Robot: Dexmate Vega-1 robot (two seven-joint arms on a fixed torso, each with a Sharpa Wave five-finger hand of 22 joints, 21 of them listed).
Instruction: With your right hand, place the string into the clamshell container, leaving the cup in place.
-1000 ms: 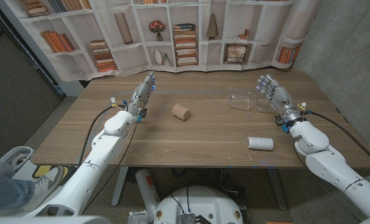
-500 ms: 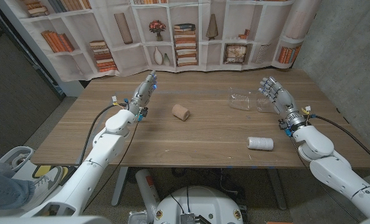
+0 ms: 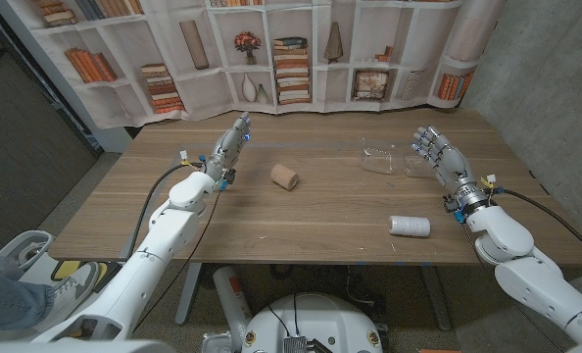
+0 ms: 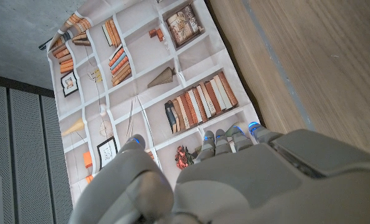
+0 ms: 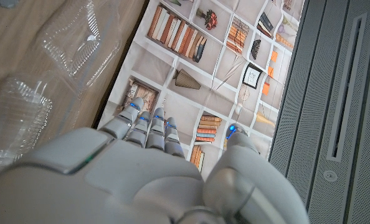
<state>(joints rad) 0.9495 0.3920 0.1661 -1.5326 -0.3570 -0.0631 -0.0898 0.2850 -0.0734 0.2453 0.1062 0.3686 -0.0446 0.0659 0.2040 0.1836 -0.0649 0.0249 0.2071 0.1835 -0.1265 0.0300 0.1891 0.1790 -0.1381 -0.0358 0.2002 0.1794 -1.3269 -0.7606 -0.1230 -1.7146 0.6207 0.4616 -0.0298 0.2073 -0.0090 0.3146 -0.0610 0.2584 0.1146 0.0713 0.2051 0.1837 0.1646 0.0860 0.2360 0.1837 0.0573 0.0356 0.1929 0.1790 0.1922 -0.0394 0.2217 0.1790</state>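
Observation:
A white spool of string [image 3: 410, 226] lies on its side near the table's front edge, right of centre. The clear clamshell container [image 3: 386, 160] lies open at the back right; its clear halves [image 5: 45, 81] also show in the right wrist view. A tan cup [image 3: 284, 176] lies on its side at the table's middle. My right hand [image 3: 436, 153] is raised beside the clamshell, behind the string, fingers apart and empty. My left hand [image 3: 229, 145] stands at the back left, fingers extended, holding nothing.
A bookshelf-print backdrop [image 3: 271, 49] hangs behind the table. A grey wall [image 3: 546, 78] stands close on the right. The table's front edge [image 3: 271, 261] runs just in front of the string.
My right hand and arm have drifted to the right and slightly toward the front. The left hand has drifted slightly to the right; the string, cup and clamshell stay where they were.

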